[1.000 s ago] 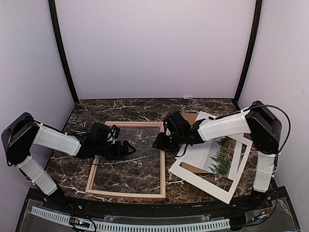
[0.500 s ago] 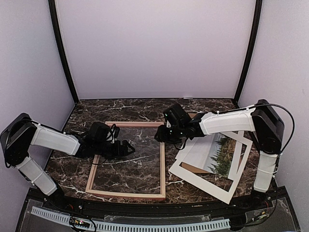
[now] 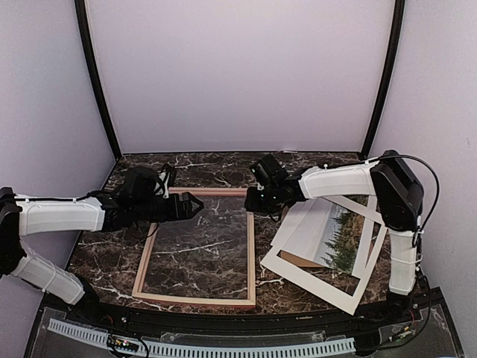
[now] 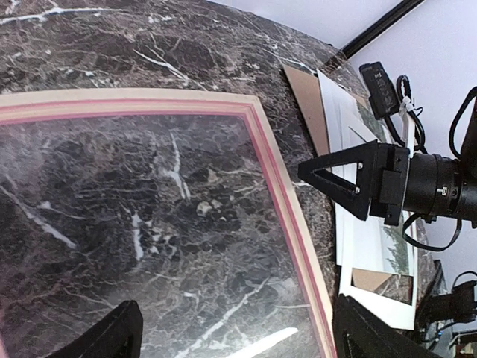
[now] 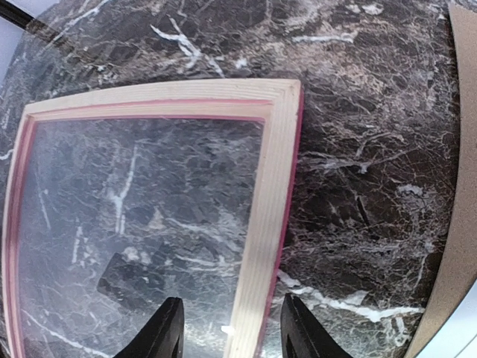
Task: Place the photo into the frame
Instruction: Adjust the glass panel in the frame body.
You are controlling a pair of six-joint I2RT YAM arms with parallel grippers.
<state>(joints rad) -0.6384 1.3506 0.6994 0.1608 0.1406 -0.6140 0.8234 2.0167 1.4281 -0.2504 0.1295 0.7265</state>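
Your right jaws, half open and empty, are clear of the photo (image 3: pixel 337 237), which lies to their right under the mat (image 3: pixel 307 280), and straddle the frame (image 3: pixel 250 257) at its far right rail. Your left jaws, wide apart, have swung over its far end.

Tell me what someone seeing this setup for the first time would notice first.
The frame lies flat, tan back up, on the dark marble table, with both arms reaching over its far end. The right gripper hangs open astride the frame's right rail near the far corner; the left gripper is open over the frame's far half. At right sits a skewed pile: the photo, a white mat border and brown cardboard.
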